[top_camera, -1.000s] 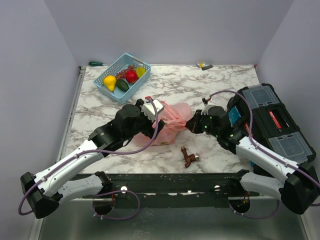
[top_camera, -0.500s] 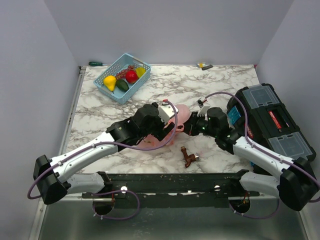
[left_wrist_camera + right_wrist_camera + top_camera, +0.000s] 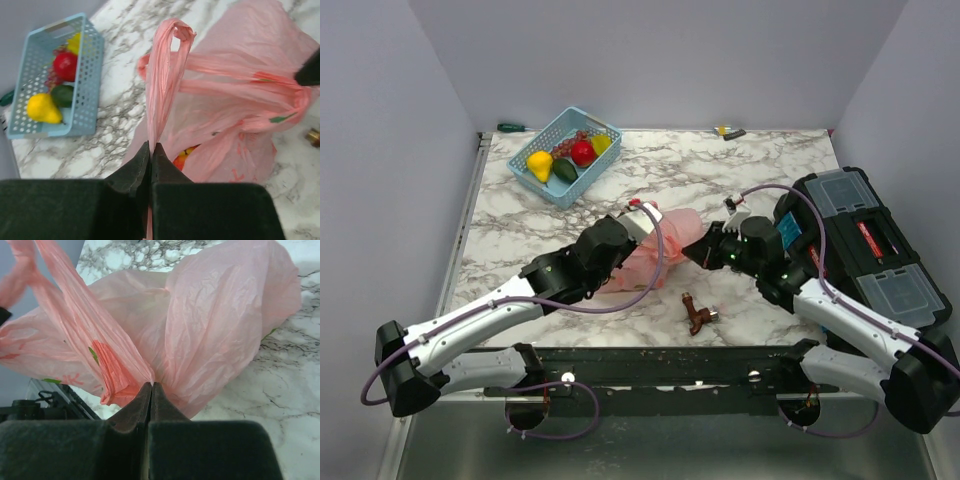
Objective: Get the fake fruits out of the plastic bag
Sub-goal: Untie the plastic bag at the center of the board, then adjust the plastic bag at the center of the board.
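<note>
Mid-table, on the marbled top, we see the pink plastic bag point(image 3: 670, 240) pulled between both arms. Our left gripper point(image 3: 151, 146) is clamped on a twisted loop handle point(image 3: 160, 75); our right gripper point(image 3: 151, 385) is pinched tight on the bag's opposite edge. One orange-red fake fruit point(image 3: 181, 161) shows through the film. Others lie in the blue basket point(image 3: 85, 100). We cannot read the bag's red-green print or the black toolbox point(image 3: 865, 245) label.
</note>
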